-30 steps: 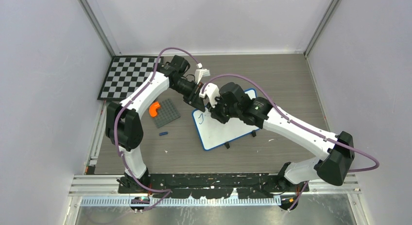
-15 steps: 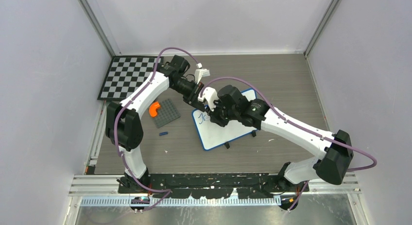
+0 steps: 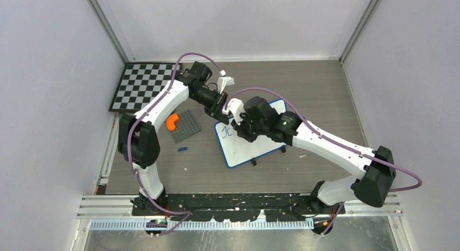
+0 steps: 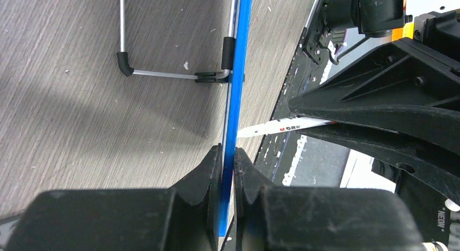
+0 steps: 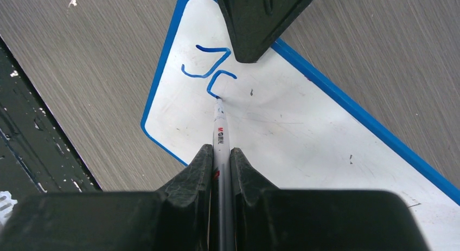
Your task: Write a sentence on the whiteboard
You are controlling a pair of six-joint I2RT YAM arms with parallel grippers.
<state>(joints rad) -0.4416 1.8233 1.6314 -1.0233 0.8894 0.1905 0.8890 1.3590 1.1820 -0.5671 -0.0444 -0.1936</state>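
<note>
Writing the second letter with the board pinched at one edge

Near the middle of the overhead view, the whiteboard (image 3: 255, 145) sits askew on the table (image 3: 325, 88), and both arms meet over its upper left corner. The left gripper (image 4: 228, 153) has its jaws closed narrowly on the board's blue frame, seen edge-on at the lower centre of the left wrist view. The right gripper (image 5: 221, 152) clamps a marker (image 5: 219, 134) between its jaws, with the tip down on the white surface.

Just above the tip, the sentence (image 5: 209, 72) is so far a blue "J" and what looks like a half-made "o". The left arm's dark finger hides part of that corner, so I cannot be sure.

Nearly all the writing remains, and several things could spoil it:
- **Board slipping:** The pinch covers only a sliver of frame, so a sideways drag from the marker could twist or skid the board and bend the line.
- **Pressure:** Pressing too hard may splay the tip. Pressing too lightly would break the strokes.
- **Collision:** The left finger stands just beside the letters, so the right arm might knock it on the next strokes.
</note>
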